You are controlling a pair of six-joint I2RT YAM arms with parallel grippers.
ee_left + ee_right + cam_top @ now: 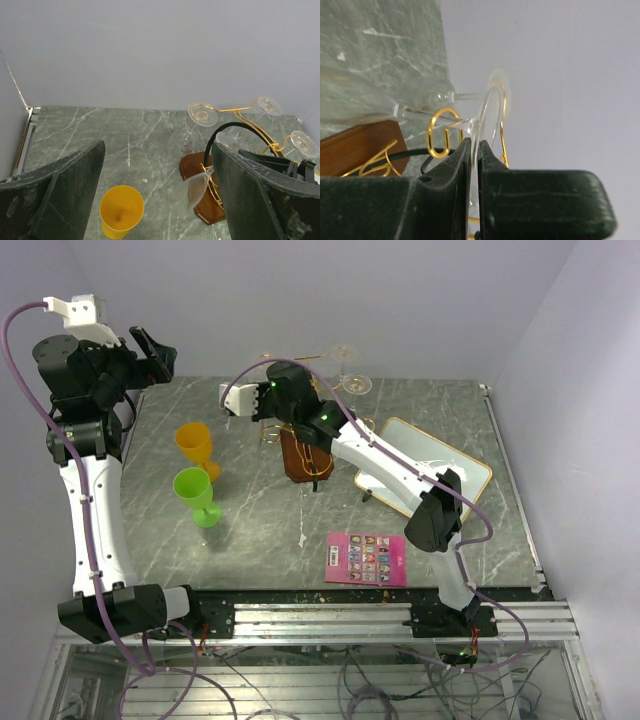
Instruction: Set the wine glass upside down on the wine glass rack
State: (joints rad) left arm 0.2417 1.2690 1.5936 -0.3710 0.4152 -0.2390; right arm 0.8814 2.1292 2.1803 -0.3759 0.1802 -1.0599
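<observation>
The right gripper (474,146) is pinching the foot of the wine glass (481,117) between closed fingers (460,160) — stem and bowl are lying sideways to their left. The rack (439,134) is curling just beyond the fingertips. The left gripper (157,147) is hanging wide open — a yellow cup (121,212) is standing below its gap.

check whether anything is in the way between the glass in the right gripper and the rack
Nothing visible is. The right gripper pinches the glass by its foot, right at a gold loop of the rack. A second glass hangs close behind, beside the path rather than across it.
</observation>
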